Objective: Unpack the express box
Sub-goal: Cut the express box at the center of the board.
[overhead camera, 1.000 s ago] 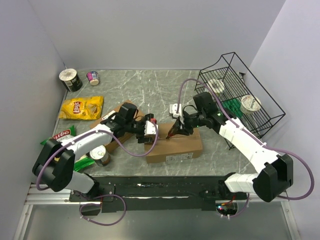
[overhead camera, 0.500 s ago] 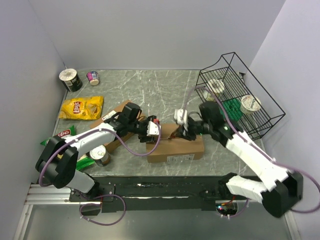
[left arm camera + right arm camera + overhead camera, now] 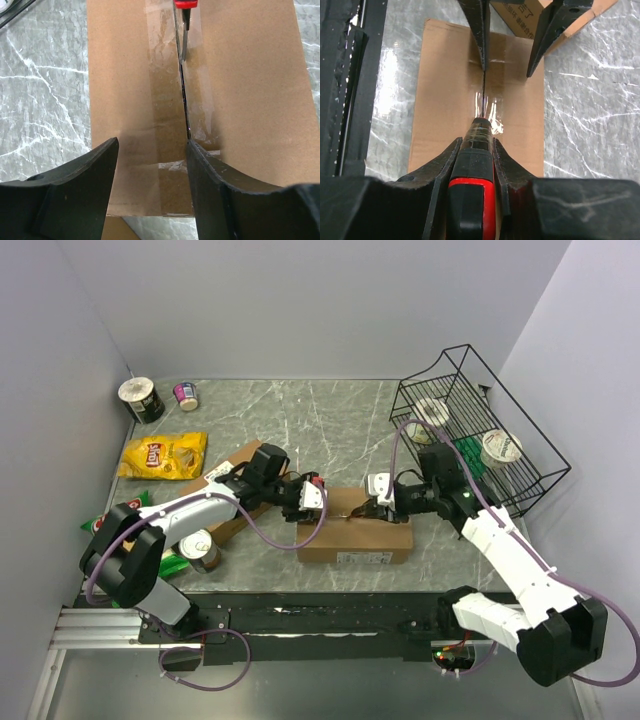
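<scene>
Tool: the cutter (image 3: 472, 200), red-handled, with its blade on edge and pointing away from the right wrist.
Tool state: the right gripper (image 3: 475, 150) is clenched on the cutter's handle, one finger on each flank.
Box: the box (image 3: 352, 530) lies flat directly under the blade, and its top is closed.
Long axis: the box's long side runs straight ahead of the blade, so box and cutter lie on one line.
Seam: the seam (image 3: 182, 100) between the flaps, under clear tape (image 3: 165, 90), starts at the blade tip and runs forward from it down the middle of the box.
Far end: the left gripper (image 3: 150, 150) stands ahead of the tip at the box's far end, its fingers spread and gripping nothing.
Finger on line: one left finger (image 3: 481, 45) comes down almost exactly on the seam, and the other is off to the side, over the edge of the box.
Nearer arm: the right, since its blade is already on the tape; the left only faces it from the other end.
Our reading: we judge that the cut must follow the seam away from that left finger, back toward the right arm.
Risk: we think the box may be dragged back toward the right arm unless the left fingers press it down.
</scene>
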Controlling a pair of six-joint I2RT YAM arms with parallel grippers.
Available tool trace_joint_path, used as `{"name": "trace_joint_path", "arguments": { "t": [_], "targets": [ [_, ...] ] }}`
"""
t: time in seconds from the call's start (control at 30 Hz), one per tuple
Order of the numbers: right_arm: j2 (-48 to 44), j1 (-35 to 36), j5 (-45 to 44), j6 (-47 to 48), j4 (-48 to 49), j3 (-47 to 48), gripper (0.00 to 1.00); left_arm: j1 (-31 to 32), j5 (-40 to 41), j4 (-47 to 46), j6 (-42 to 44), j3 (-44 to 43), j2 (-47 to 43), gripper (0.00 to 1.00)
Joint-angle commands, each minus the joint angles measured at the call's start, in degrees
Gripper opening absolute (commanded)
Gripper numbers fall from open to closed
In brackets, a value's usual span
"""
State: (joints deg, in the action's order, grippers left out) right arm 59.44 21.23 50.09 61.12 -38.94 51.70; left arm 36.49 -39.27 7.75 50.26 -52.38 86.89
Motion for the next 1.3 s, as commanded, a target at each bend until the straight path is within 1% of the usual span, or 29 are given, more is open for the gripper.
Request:
{"name": "trace_joint_path", "arguments": {
  "t": [0.0,0.07,0.13,0.2,0.27,0.33,0.4,0.53,0.63,0.8,1.03,1.27],
  "targets": [
    [-2.0,-2.5,-8.8,0.3,-9.7,0.5,0.0,-1.4,12.7,12.1,3.5,3.6,5.2,0.61],
    [-2.0,-2.6,-10.8,-3.4,-9.4,0.3,0.0,-1.4,12.8,12.1,3.4,3.3,5.5,0.61],
    [-1.2,-3.2,-11.4,-3.0,-11.5,0.8,0.0,-1.4,12.8,12.5,3.4,3.2,6.0,0.61],
    [-2.7,-4.1,-11.4,-4.6,-9.8,-0.6,0.0,-1.4,13.1,12.6,3.5,3.2,6.4,0.6],
    [-3.9,-6.1,-11.0,-6.4,-7.2,-2.2,0.0,-1.4,13.2,12.7,3.7,3.2,6.4,0.59],
    [-3.2,-8.7,-10.0,-6.3,-8.4,-1.8,0.0,-1.4,13.4,12.8,3.4,3.1,6.5,0.58],
    [-2.8,-10.0,-10.9,-6.8,-8.7,-2.0,0.0,-1.4,13.5,13.2,3.4,2.9,6.4,0.58],
    [-4.9,-11.8,-11.1,-4.4,-9.7,-2.2,0.0,-1.4,13.5,13.5,3.8,3.2,6.4,0.57],
    [-4.6,-13.1,-11.1,-2.2,-13.3,-1.2,0.0,-1.5,13.5,13.6,3.5,3.0,6.6,0.56],
    [-4.7,-14.0,-11.6,0.0,-15.5,1.1,0.0,-1.4,13.6,13.3,3.3,2.5,6.9,0.55],
    [-3.5,-15.9,-13.3,6.2,-22.1,6.0,0.0,-1.4,13.8,13.4,3.4,2.5,6.9,0.55],
    [-1.8,-18.3,-17.0,13.4,-32.1,10.3,0.0,-1.4,13.8,12.9,3.4,2.1,7.0,0.55]
  ]
}}
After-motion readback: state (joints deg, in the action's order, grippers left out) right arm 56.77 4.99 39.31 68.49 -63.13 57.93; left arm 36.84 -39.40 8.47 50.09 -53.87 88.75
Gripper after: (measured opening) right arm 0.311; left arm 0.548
